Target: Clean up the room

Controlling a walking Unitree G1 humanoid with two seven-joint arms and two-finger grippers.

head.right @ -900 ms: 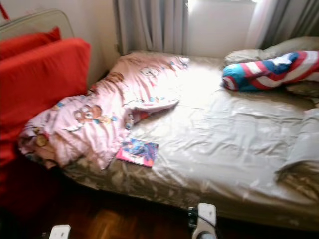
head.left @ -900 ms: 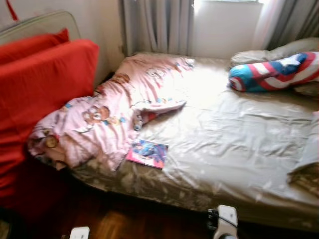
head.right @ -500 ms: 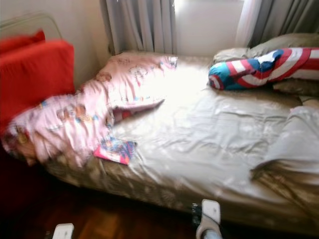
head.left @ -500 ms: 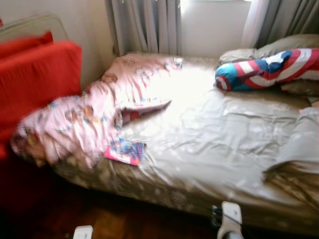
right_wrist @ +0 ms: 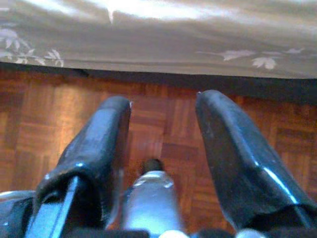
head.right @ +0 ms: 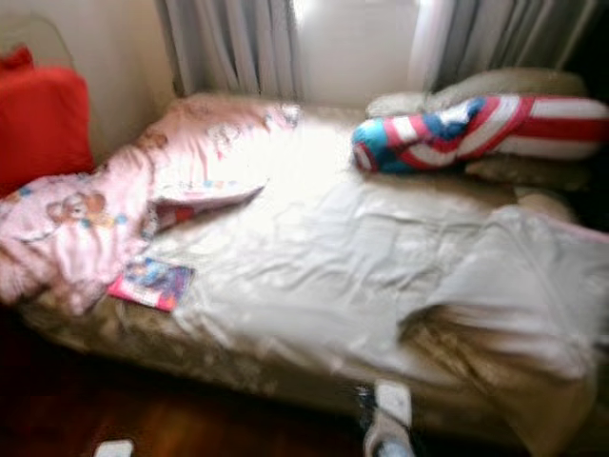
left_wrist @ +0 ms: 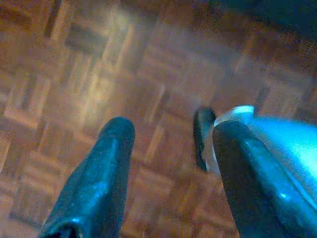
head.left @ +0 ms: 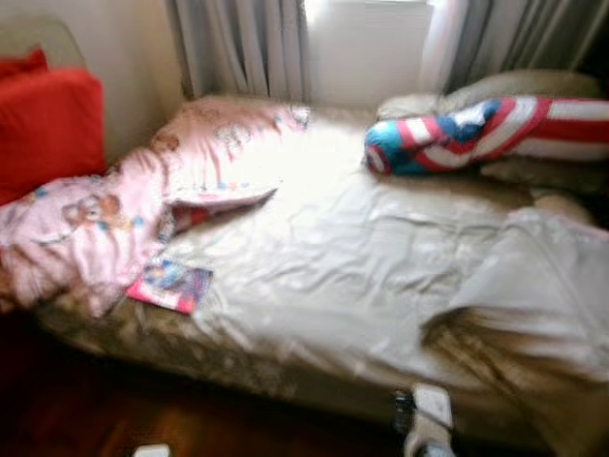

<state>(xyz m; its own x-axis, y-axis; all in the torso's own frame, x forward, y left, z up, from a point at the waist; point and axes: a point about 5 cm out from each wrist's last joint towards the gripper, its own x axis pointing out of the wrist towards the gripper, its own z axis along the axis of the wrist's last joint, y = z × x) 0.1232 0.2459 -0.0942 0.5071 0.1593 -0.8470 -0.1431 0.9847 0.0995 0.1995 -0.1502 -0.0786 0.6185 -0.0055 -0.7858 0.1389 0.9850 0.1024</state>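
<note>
Our right gripper (right_wrist: 161, 144) hangs low beside the bed, its two glossy black fingers spread apart with nothing between them but parquet floor (right_wrist: 44, 124) and the hem of a leaf-printed bed skirt (right_wrist: 247, 54). Our left gripper (left_wrist: 168, 148) is likewise parted and empty, pointing down at the same brown wood blocks. We judge both arms are simply idle while we approach, so no grasp is under way.

Moving outward, the bed (head.left: 314, 286) takes up the middle of the head view, covered by a smooth, satiny beige sheet creased with shallow wrinkles. At the left edge of the frame a pink cartoon-print quilt (head.left: 86, 224) lies bunched in soft folds, spilling toward the mattress edge, which suggests it was pushed aside rather than laid out. Just beside its lower fold, at lower left, a thin, flat book (head.left: 171, 284) with a bright glossy cover rests near the mattress edge; we take it as a likely item to tidy. At upper right a long, plump bolster (head.left: 476, 133) striped red, white and blue leans against pale pillows (head.left: 523, 88). At the right, a grey sheet (head.left: 542, 286) lies rumpled and turned back. A red cushion (head.left: 48, 124) stands at upper left, and grey curtains (head.left: 238, 43) hang along the top, framing a bright window.
</note>
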